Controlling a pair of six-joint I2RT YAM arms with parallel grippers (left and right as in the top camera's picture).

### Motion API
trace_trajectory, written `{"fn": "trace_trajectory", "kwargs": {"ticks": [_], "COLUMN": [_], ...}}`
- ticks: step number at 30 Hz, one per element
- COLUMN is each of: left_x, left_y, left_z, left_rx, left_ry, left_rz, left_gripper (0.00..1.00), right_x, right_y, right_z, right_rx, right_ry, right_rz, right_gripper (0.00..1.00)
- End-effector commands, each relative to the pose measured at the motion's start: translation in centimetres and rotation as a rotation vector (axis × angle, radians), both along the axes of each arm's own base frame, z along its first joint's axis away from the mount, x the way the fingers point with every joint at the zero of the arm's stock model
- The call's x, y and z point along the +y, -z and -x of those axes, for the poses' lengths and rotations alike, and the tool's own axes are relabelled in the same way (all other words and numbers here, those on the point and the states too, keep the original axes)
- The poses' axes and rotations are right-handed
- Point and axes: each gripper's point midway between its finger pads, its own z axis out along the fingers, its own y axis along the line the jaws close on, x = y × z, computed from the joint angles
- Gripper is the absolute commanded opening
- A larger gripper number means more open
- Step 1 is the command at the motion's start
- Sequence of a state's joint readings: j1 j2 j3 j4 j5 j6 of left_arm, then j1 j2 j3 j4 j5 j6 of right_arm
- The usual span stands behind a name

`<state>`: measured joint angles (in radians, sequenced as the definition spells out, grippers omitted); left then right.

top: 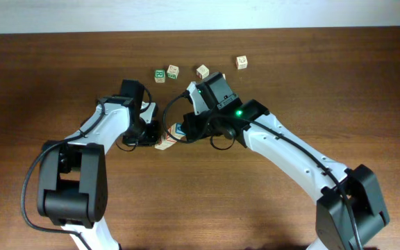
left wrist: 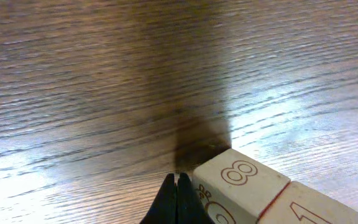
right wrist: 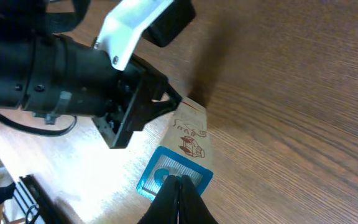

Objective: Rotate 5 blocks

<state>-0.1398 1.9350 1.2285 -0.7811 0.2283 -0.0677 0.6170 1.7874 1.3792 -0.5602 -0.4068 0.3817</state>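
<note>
Blocks stand stacked in a tower between my grippers at the table's middle. One has a blue-bordered face (right wrist: 166, 167) (top: 177, 128). Another is a pale block (right wrist: 191, 134) (top: 164, 144) with a brown picture. My right gripper (right wrist: 179, 182) (top: 186, 132) is shut, its tips over the blue face. My left gripper (left wrist: 178, 185) (top: 153, 134) is shut and empty, its tips against the side of a pale block with a red "8" (left wrist: 241, 177). A red-bordered block with a "1" (left wrist: 312, 208) adjoins that one. Pale blocks (top: 203, 71) (top: 242, 62) lie farther back.
A green-printed cube (top: 160, 75) and a pale cube (top: 173, 71) stand in the back row. The left arm's black wrist (right wrist: 73, 81) fills the upper left of the right wrist view. Bare wood shows near the front edge (top: 200, 208).
</note>
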Motion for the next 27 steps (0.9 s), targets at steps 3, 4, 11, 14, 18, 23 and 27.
{"fn": "trace_trajectory", "kwargs": {"ticks": [3, 4, 11, 14, 18, 23, 27], "left_x": [-4.7, -4.8, -4.7, -3.5, -1.4, -1.2, -1.0], "left_y": [-1.8, -1.9, -1.9, -1.6, -1.5, -1.5, -1.4], "left_z": [0.9, 0.9, 0.9, 0.5, -0.2, -0.5, -0.6], "left_rx": [0.011, 0.012, 0.012, 0.005, -0.002, -0.017, -0.019], "left_ry": [0.063, 0.064, 0.062, 0.036, -0.018, -0.02, -0.022], "left_rz": [0.211, 0.221, 0.219, 0.19, 0.166, 0.161, 0.144], "left_gripper": [0.0, 0.0, 0.0, 0.0, 0.0, 0.0, 0.0], "right_x": [1.4, 1.4, 1.6, 1.7, 1.9, 1.8, 2.5], "right_y": [1.6, 1.5, 1.4, 1.3, 1.3, 1.3, 1.0], "right_z": [1.7, 1.7, 1.4, 1.3, 1.0, 0.6, 0.7], "right_rx": [0.044, 0.042, 0.036, 0.03, 0.024, 0.009, -0.013], "right_ry": [-0.053, -0.053, -0.048, -0.047, -0.035, -0.025, -0.04], "right_rz": [0.007, 0.006, -0.003, -0.008, -0.017, -0.01, -0.021], "right_gripper": [0.04, 0.04, 0.04, 0.04, 0.04, 0.04, 0.04]}}
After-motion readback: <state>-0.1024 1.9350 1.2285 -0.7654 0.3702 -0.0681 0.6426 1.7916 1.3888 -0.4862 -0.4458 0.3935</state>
